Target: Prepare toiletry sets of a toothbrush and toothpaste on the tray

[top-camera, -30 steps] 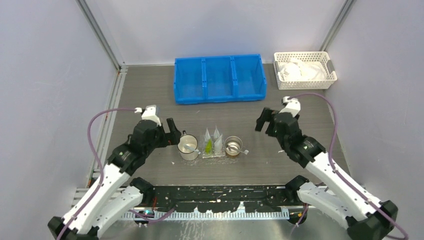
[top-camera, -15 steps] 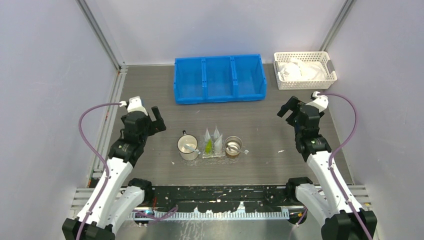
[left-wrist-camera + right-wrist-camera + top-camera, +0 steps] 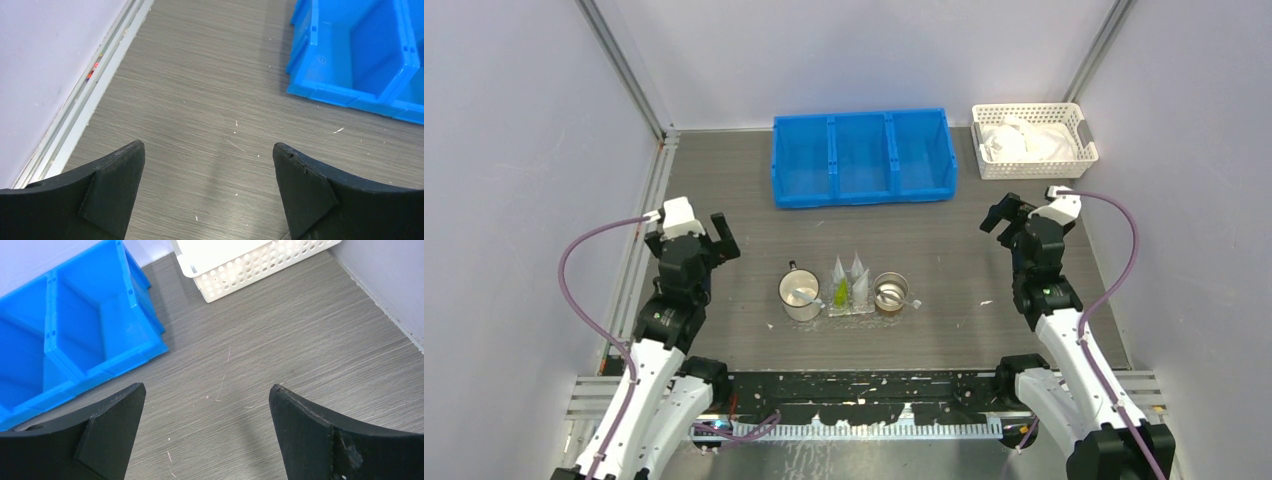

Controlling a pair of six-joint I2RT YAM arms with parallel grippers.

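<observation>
The small clear tray (image 3: 851, 311) sits at the table's middle, between two metal mugs. Several clear pointed toiletry sets (image 3: 856, 278) stand upright in it; one shows green contents (image 3: 840, 293). My left gripper (image 3: 721, 236) hovers well to the tray's left, open and empty. In the left wrist view the left gripper (image 3: 207, 150) frames only bare tabletop. My right gripper (image 3: 1010, 213) is far to the tray's right, also open and empty. The right wrist view shows the right gripper (image 3: 206, 390) over bare table. Tray and sets are out of both wrist views.
A metal mug (image 3: 800, 295) stands left of the tray, and another mug (image 3: 890, 292) with a toothbrush stands right of it. The blue three-compartment bin (image 3: 862, 157) lies at the back, with the white lattice basket (image 3: 1033, 140) holding white bags at back right. Walls close both sides.
My left gripper has drawn back to the left, away from the left mug. My right gripper swung out to the right, then held nearly still. Both stayed open.
</observation>
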